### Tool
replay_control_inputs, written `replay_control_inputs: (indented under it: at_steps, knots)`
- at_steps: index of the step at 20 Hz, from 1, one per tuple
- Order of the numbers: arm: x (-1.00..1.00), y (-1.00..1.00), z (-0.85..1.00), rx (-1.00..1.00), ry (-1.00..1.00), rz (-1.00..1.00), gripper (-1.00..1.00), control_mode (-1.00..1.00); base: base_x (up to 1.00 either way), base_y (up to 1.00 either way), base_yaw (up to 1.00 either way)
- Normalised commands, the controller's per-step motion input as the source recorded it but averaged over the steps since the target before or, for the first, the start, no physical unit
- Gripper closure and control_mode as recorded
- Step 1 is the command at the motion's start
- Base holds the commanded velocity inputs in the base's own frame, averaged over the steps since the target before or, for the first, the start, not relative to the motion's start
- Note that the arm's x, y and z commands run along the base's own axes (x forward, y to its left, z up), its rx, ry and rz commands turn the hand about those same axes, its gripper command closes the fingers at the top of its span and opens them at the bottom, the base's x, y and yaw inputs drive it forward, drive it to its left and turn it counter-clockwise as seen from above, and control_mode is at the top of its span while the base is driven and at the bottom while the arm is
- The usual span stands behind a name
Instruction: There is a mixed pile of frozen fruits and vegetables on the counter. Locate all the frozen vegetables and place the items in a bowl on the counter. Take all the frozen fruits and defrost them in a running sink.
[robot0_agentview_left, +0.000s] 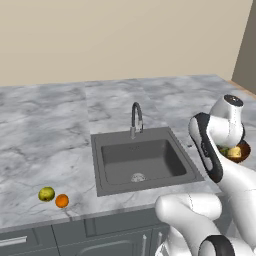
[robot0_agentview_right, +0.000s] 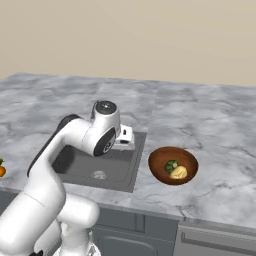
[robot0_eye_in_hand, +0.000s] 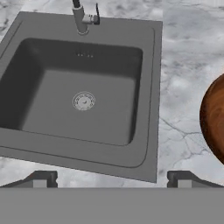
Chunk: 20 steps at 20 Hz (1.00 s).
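Nearest the camera in the hand view, the claw (robot0_eye_in_hand: 111, 178) stands wide with nothing between its tips, looking down over the front lip of the sink (robot0_eye_in_hand: 148, 109).

In the left base view the yellow-green fruit (robot0_agentview_left: 46, 193) and the orange ball (robot0_agentview_left: 62, 201) lie just beside each other at lower left, close to the front edge of the desk (robot0_agentview_left: 45, 130). A sideways knock while closing on either one would likely roll it off that edge, and the two sit so near that a wide claw could bump the neighbour. The arm must also swing from the right of the sink across to the far left, a long reach that may need the base to drive.

At mid-depth, the basin lies empty, its drain (robot0_eye_in_hand: 83, 101) showing. The faucet (robot0_agentview_left: 136, 119) rises behind it; no water can be seen running, so the defrosting step looks not yet begun, and the spout is an obstacle for a low pass.

In the right base view the bowl (robot0_agentview_right: 159, 169) sits right of the sink with the broccoli floret (robot0_agentview_right: 171, 165) and the potato (robot0_agentview_right: 179, 172) inside, touching. Beyond, the worktop runs open to the wall.
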Motion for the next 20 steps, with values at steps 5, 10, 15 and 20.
replay_control_inputs:
  at_steps: [5,10,15,20]
  knots:
    - [0.00,0.81,-0.03,-0.01,0.00,0.00,-1.00,-1.00,0.00,0.00,0.00]
    - [0.00,0.85,-0.07,0.00,0.00,0.00,-1.00,-1.00,0.00,0.00,0.00]
    - [0.00,0.82,-0.01,0.00,0.01,0.00,-1.00,-1.00,0.00,0.00,0.00]
    - [0.00,0.80,0.00,0.00,0.02,0.02,-1.00,-1.00,0.00,0.00,0.00]
